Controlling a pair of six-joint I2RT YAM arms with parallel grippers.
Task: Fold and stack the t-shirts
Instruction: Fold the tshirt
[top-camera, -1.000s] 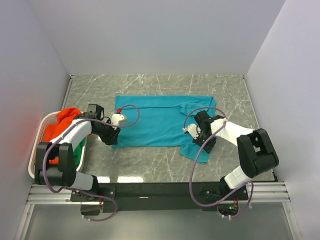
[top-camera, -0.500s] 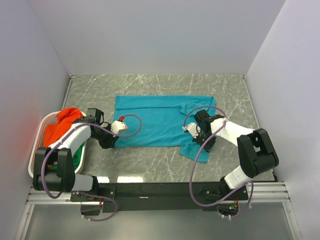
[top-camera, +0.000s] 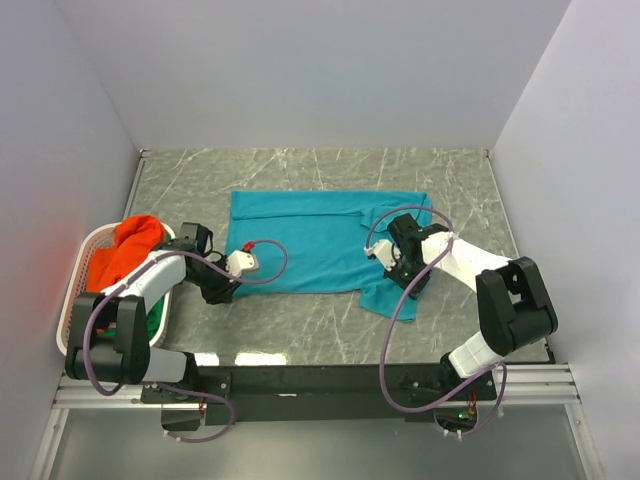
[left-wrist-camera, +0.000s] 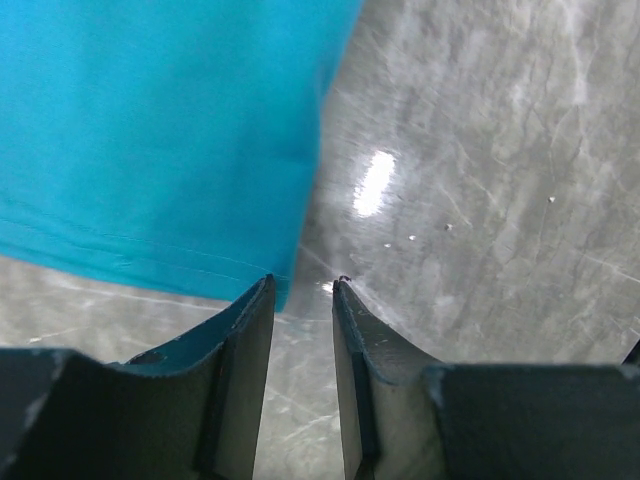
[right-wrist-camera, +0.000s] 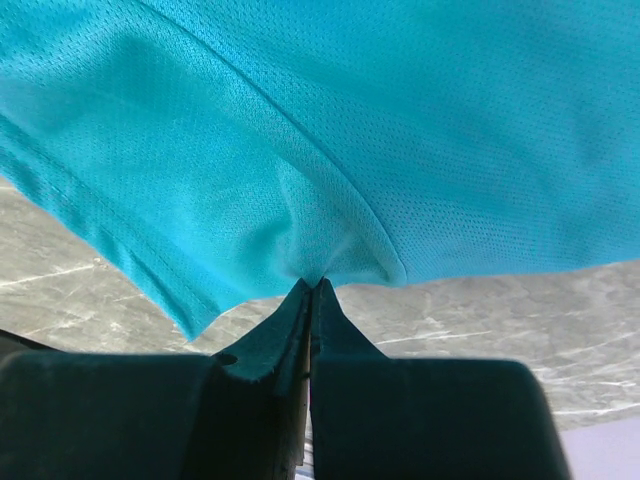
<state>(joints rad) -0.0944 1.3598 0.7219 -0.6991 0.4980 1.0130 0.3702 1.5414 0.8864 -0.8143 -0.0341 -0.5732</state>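
Tabletop (top-camera: 300, 335) holds teal shirt (top-camera: 300, 240), fold unfinished, right end effector (right-wrist-camera: 308, 285) pinching it, left end effector (left-wrist-camera: 300, 285) half-parted, empty; orange shirt (top-camera: 125, 250), green shirt (top-camera: 152, 312) lie in basket (top-camera: 75, 275).

green t-shirt (top-camera: 151, 313) mostly hidden by left arm (top-camera: 150, 272), teal t-shirt (right-wrist-camera: 420, 120) cropped at edges

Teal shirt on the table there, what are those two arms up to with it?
Two robot arms are working on folding the teal t-shirt, which lies spread on the marble table. The right gripper is pinched shut on a fold of cloth near the shirt's right end. The left gripper sits at the shirt's near-left corner with its jaws parted, not gripping it. An orange t-shirt and a green t-shirt wait in the white basket at the left.
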